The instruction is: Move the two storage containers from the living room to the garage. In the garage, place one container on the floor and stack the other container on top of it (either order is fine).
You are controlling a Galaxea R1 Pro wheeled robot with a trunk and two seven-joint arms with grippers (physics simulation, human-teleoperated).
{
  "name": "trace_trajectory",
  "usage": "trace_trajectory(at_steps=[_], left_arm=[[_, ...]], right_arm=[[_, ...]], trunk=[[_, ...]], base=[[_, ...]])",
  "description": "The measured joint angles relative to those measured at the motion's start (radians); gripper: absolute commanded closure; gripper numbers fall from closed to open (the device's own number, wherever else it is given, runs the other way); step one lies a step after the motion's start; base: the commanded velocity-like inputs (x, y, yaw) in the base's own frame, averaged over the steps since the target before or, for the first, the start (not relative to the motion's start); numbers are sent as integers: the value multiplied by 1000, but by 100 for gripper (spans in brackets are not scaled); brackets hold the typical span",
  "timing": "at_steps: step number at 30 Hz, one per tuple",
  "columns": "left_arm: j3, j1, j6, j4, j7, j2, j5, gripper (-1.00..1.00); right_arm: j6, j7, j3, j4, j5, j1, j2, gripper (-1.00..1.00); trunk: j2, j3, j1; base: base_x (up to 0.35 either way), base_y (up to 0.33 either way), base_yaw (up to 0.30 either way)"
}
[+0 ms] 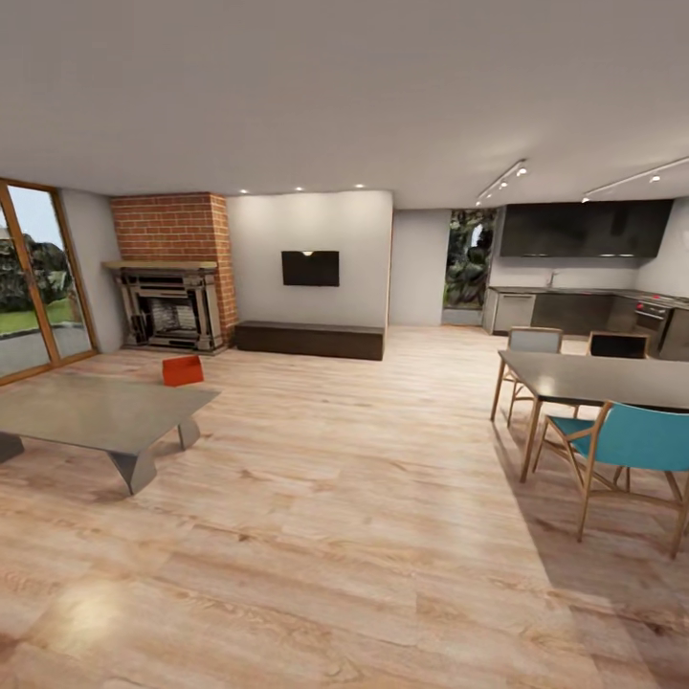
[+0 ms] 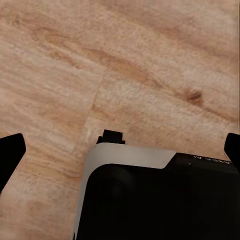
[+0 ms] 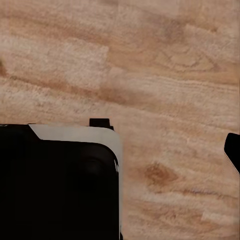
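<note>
Living room, left to right: grey low table (image 1: 96,413); 1 orange-red storage container (image 1: 182,370) on the wood-plank floor (image 1: 325,498) just behind the table, before the brick fireplace (image 1: 172,277); wall TV (image 1: 310,268) over a long dark cabinet (image 1: 309,340); dining table (image 1: 612,378) with a teal chair (image 1: 627,440). Left gripper (image 2: 120,150): fingers spread wide, empty. Right gripper: 1 fingertip (image 3: 232,150) visible; state indeterminable.

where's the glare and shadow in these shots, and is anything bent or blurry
Head view: a pale sheen on the wood floor, a dark shadow under the dining table, wide-angle stretch on the ceiling, and the orange-red container small but sharp. Both wrist views: soft, evenly lit planks, no glare.
</note>
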Motion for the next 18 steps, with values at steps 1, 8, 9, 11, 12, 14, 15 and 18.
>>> trace_trajectory(at_steps=[1, 8, 9, 11, 12, 14, 15, 18], left_arm=[[0, 0, 0, 0, 0, 0, 0, -100], [0, 0, 0, 0, 0, 0, 0, -100], [0, 0, 0, 0, 0, 0, 0, -100], [0, 0, 0, 0, 0, 1, 0, -100], [0, 0, 0, 0, 0, 1, 0, -100], [0, 0, 0, 0, 0, 1, 0, -100], [0, 0, 0, 0, 0, 1, 1, -100], [0, 0, 0, 0, 0, 1, 1, -100]], right_arm=[[0, 0, 0, 0, 0, 0, 0, -100], [0, 0, 0, 0, 0, 0, 0, -100], [0, 0, 0, 0, 0, 0, 0, -100], [0, 0, 0, 0, 0, 0, 0, -100], [0, 0, 0, 0, 0, 0, 0, -100], [0, 0, 0, 0, 0, 0, 0, -100], [0, 0, 0, 0, 0, 0, 0, -100], [0, 0, 0, 0, 0, 0, 0, -100]], trunk=[[0, 0, 0], [0, 0, 0], [0, 0, 0], [0, 0, 0], [0, 0, 0], [0, 0, 0], [0, 0, 0], [0, 0, 0]], base=[[326, 0, 0], [326, 0, 0], [326, 0, 0], [326, 0, 0], [326, 0, 0], [326, 0, 0], [326, 0, 0], [326, 0, 0]])
